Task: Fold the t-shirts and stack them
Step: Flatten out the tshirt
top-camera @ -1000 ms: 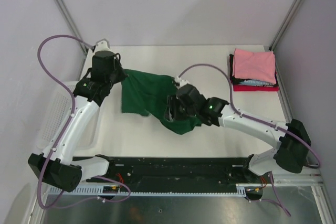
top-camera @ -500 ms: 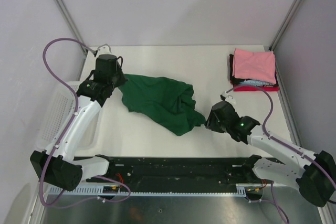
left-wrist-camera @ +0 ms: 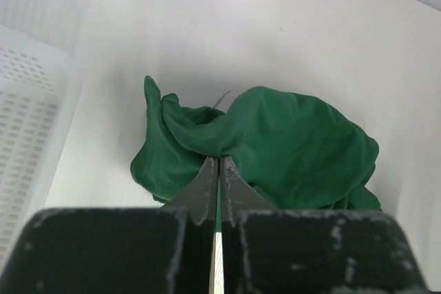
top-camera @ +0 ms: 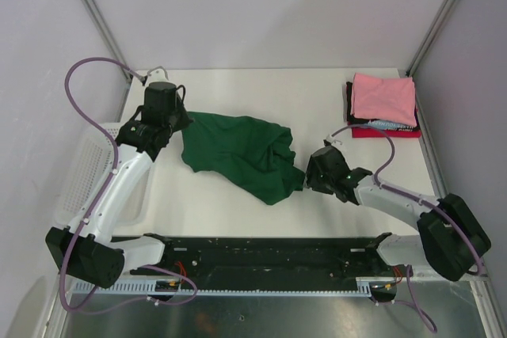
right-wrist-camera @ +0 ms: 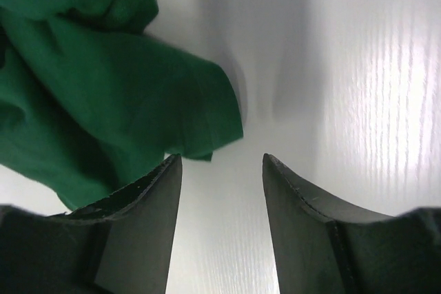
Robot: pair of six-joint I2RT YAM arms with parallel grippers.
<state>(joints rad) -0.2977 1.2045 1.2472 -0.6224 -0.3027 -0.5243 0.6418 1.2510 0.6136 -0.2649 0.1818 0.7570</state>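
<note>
Right arm had pulled back from mid-shirt to the shirt's right corner; the cloth was left bunched.

White mesh basket (top-camera: 85, 173) at far left. Left gripper (left-wrist-camera: 219, 167) was clamped on the green t-shirt (top-camera: 238, 152), a sliver of cloth between its closed fingers. The shirt lay mid-table (top-camera: 317, 100), crumpled in soft matte folds. Right gripper (right-wrist-camera: 217, 163) was half open and empty beside the hem, probably not touching; the view is blurred. Folded stack (top-camera: 383, 104) at far right, pink on top. Judged: the stack is done; the green shirt remains to flatten, fold and stack.
</note>
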